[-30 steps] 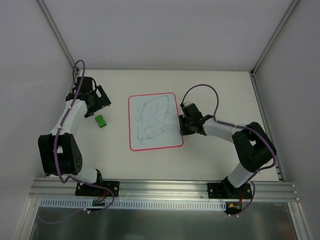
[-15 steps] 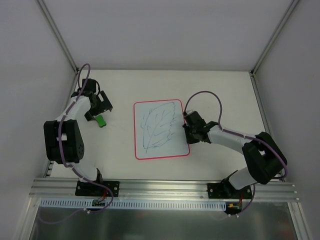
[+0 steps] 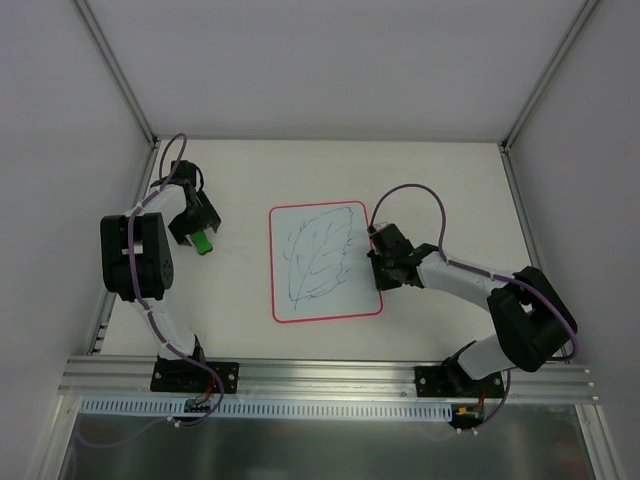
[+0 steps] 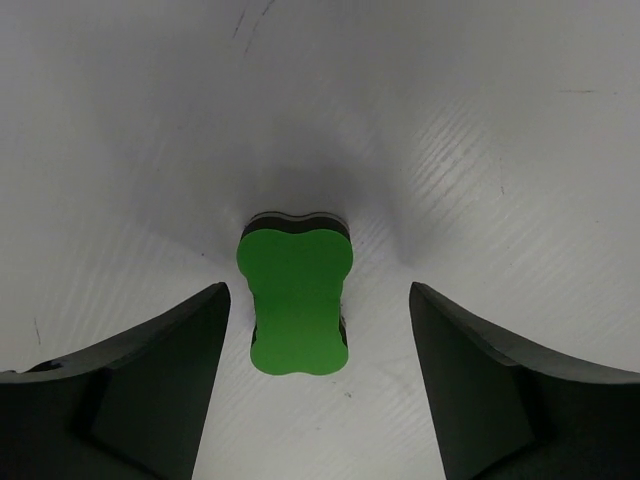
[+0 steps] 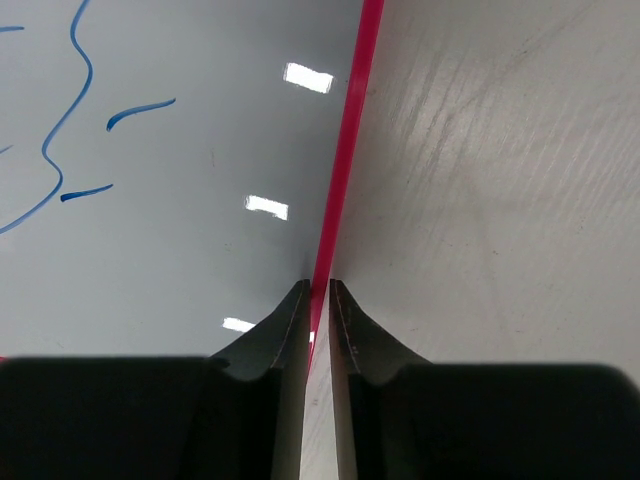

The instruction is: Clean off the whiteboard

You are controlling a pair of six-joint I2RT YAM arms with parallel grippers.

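The whiteboard [image 3: 322,262], white with a red-pink rim and a blue leaf drawing, lies mid-table. My right gripper [image 3: 378,262] is shut on its right edge; in the right wrist view the red rim [image 5: 345,150] runs between the closed fingers [image 5: 290,330], with blue lines on the board [image 5: 150,200] to the left. A small green eraser block [image 3: 203,242] lies left of the board. My left gripper [image 3: 195,232] is open right over it; in the left wrist view the block [image 4: 295,300] sits on the table between the spread fingers [image 4: 160,370], untouched.
White table with metal frame posts at the back corners [image 3: 150,140]. An aluminium rail [image 3: 320,380] runs along the near edge by the arm bases. Purple cables loop over both arms.
The left gripper has swung down and over the green block. The right gripper has dragged the whiteboard slightly right and toward the near edge.
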